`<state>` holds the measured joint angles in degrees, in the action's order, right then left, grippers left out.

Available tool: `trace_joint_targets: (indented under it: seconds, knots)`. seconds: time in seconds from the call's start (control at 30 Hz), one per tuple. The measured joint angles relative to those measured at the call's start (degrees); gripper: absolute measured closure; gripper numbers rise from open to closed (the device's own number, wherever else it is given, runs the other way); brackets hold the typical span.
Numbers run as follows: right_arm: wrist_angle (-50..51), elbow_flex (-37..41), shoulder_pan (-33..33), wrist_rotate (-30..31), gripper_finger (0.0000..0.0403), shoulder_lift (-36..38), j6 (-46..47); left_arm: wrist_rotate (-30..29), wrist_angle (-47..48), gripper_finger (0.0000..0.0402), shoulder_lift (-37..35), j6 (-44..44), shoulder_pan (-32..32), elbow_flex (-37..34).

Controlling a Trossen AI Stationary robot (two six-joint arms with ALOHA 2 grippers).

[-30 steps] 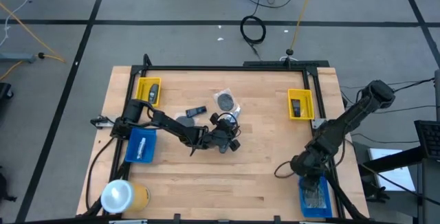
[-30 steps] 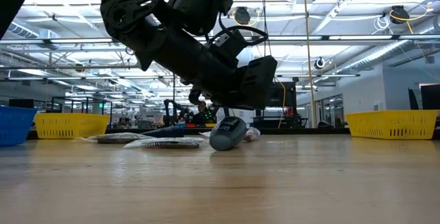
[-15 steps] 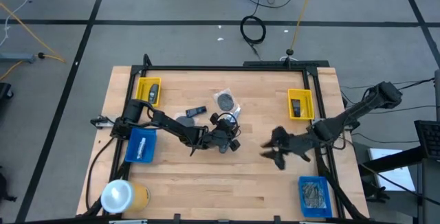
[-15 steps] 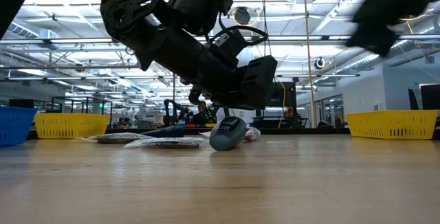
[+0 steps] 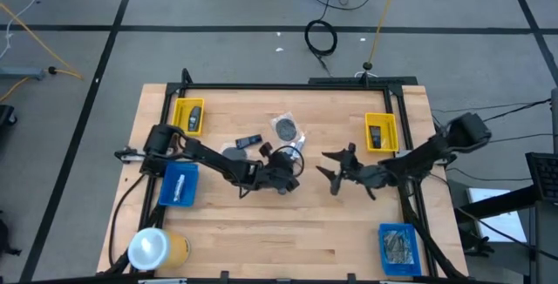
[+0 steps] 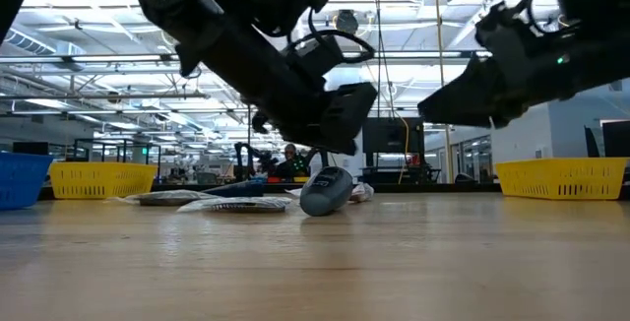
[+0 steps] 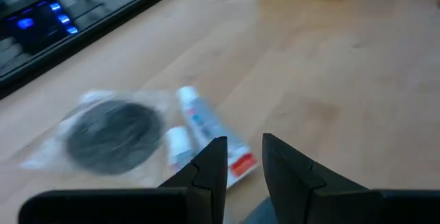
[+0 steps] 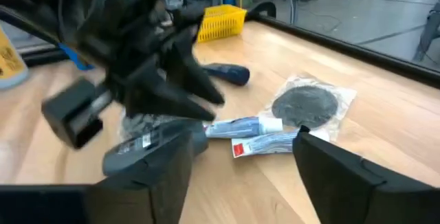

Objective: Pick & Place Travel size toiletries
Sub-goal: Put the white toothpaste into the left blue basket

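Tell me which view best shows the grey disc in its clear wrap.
Right wrist view: the grey disc is sharp and unobstructed. Left wrist view shows it blurred. High view shows it tiny. Low view shows it edge-on only.

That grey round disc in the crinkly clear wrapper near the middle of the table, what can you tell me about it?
The grey disc is flat, round and dark grey, with a matte look, sealed in a clear crinkled plastic pouch. It lies flat on the wooden table, toward the far middle. Two small white tubes with blue and red print lie right beside it, near the pouch's edge; whether they touch it is unclear. Neither gripper holds it: the left gripper hovers just short of the tubes.
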<state>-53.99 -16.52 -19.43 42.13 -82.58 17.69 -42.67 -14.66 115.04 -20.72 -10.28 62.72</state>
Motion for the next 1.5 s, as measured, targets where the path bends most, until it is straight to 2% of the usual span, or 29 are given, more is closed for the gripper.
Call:
trace_joint_targets:
  seconds: [0.1, 0.2, 0.33, 0.43, 0.5, 0.57, 0.67, 0.9, 1.0, 1.1, 1.27, 1.4, 1.5]
  knots:
    - [-0.03, -1.26, 1.36, 0.04, 0.0137, -4.25, -0.58, -3.40, 7.53, 0.0309, -1.68, -5.27, -0.78, 0.02]
    - [-0.47, -1.64, 1.94, 0.34, 0.0134, -8.31, 3.26, -6.93, 14.54, 0.0309, -1.93, -12.43, -1.82, 0.04]
    - [-0.83, -1.68, 2.13, 7.50, 0.0144, -14.04, 4.72, -11.59, 22.51, 0.0309, -1.46, -20.08, -1.65, -0.01]
    - [-1.02, -1.70, 2.13, 10.48, 0.0153, -16.52, 4.18, -11.84, 22.18, 0.0309, -1.81, -22.54, 0.17, -0.02]
    - [-1.00, -1.70, 2.13, 10.36, 0.0159, -17.88, 4.16, -7.16, 19.04, 0.0309, -1.97, -21.18, 1.94, 0.00]
    - [-1.04, -1.68, 2.13, 10.26, 0.0164, -19.33, 4.83, 0.63, 15.92, 0.0309, -1.88, -16.82, 3.98, 0.00]
    - [-0.91, -1.63, 2.11, 10.16, 0.0170, -21.63, 5.50, 9.14, 12.16, 0.0295, -1.86, -15.77, 7.46, 0.00]
    - [-0.98, -1.59, 1.27, 10.50, 0.0184, -25.48, 9.94, 22.34, 12.39, 0.0191, -1.86, -21.60, 13.33, 0.00]
    - [-1.44, -1.66, 0.94, 10.60, 0.0188, -26.38, 10.45, 23.63, 13.34, 0.0160, -1.86, -22.39, 13.75, 0.00]
    - [-1.37, -1.66, 0.97, 10.60, 0.0188, -26.54, 10.12, 24.06, 12.05, 0.0153, -1.82, -22.00, 12.85, 0.00]
    - [-1.32, -1.64, 0.96, 10.48, 0.0190, -26.54, 9.25, 20.26, 11.30, 0.0180, 0.77, -23.87, 11.15, -0.02]
    - [-0.91, -1.31, 0.95, 10.34, 0.0193, -26.61, 10.60, 17.44, 11.79, 0.0233, 1.39, -25.39, 10.80, 0.06]
    - [-1.08, -1.13, 0.95, 10.23, 0.0193, -26.61, 11.41, 16.39, 11.79, 0.0284, 1.41, -23.34, 10.83, 0.06]
